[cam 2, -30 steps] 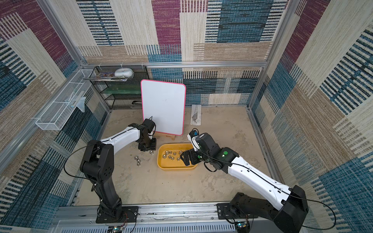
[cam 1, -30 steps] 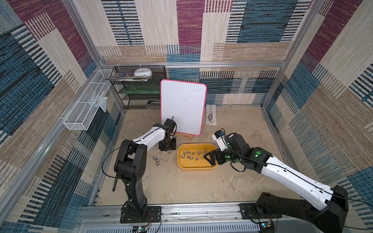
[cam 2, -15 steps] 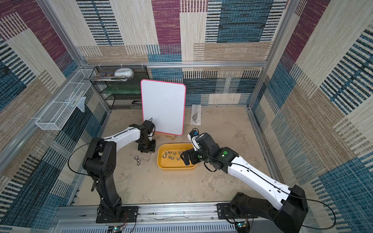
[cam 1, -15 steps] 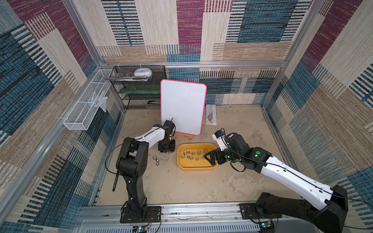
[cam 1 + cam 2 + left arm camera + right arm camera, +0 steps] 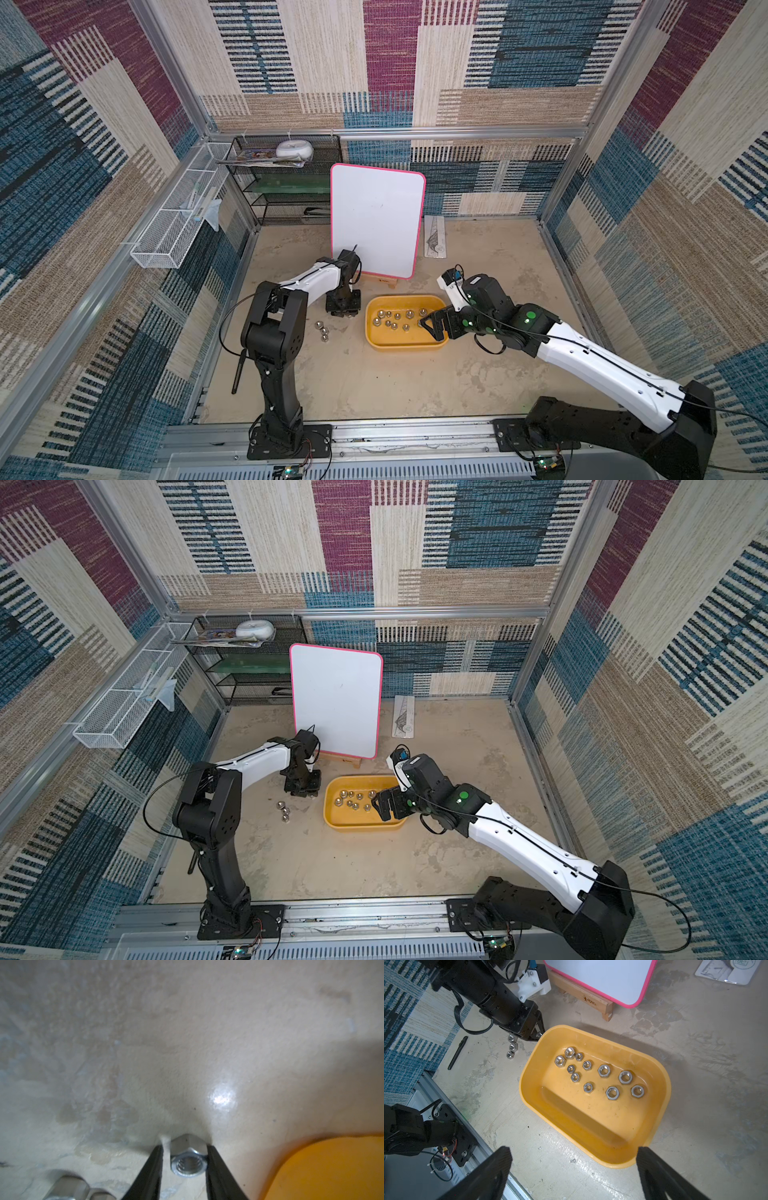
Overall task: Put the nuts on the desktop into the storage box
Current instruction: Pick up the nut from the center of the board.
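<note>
Nuts (image 5: 322, 330), three loose ones, sit on the worktop (image 5: 374, 382) a bit left of the storage box (image 5: 405, 345). Left pincer (image 5: 184, 1148), just left of the box, brackets another nut (image 5: 188, 1162): one finger (image 5: 216, 1165) is touching it, with a sliver of gap on the other side. Eleven nuts (image 5: 587, 1065) lie inside the box. Right pincer (image 5: 573, 1149) hangs spread wide over its right end.
</note>
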`<action>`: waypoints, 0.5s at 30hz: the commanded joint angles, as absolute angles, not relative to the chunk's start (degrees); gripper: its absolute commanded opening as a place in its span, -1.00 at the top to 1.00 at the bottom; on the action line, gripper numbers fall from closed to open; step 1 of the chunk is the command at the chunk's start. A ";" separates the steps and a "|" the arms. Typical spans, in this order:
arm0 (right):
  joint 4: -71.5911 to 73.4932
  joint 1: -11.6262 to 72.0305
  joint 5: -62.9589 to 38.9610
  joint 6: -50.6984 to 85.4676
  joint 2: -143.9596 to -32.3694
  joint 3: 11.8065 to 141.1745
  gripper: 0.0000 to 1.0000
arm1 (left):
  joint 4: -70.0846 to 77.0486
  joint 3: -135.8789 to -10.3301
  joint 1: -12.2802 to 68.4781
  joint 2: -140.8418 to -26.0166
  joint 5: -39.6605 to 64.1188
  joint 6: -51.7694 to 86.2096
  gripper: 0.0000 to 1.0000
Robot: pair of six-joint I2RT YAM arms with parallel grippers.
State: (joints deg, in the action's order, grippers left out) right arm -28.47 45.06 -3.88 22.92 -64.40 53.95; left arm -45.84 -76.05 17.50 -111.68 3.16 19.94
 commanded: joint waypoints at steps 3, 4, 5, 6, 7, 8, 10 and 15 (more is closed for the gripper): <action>-27.61 45.09 -3.89 23.51 -63.90 53.70 -0.98 | -45.78 -76.04 17.57 -112.31 3.59 19.94 0.49; -27.66 45.09 -3.85 23.55 -63.90 53.70 -0.99 | -45.87 -76.03 17.56 -112.09 3.39 20.16 0.49; -27.60 45.09 -3.87 23.55 -63.90 53.70 -0.99 | -45.78 -75.87 17.58 -111.62 3.39 20.34 0.50; -27.61 45.11 -3.84 23.55 -63.90 53.75 -0.99 | -45.87 -75.72 17.58 -111.15 3.34 20.46 0.53; -27.51 45.09 -3.87 23.47 -63.90 53.72 -0.99 | -45.87 -75.67 17.57 -110.40 3.42 20.59 0.62; -27.52 45.11 -3.86 23.47 -63.94 53.71 -0.99 | -45.88 -75.51 17.58 -109.67 3.49 20.74 0.62; -27.34 45.13 -3.99 23.32 -63.98 53.70 -0.99 | -46.24 -75.43 17.56 -108.04 3.65 21.17 0.55; -26.92 45.09 -4.39 22.86 -64.51 53.92 -0.98 | -47.94 -75.52 17.66 -102.87 5.22 22.88 0.53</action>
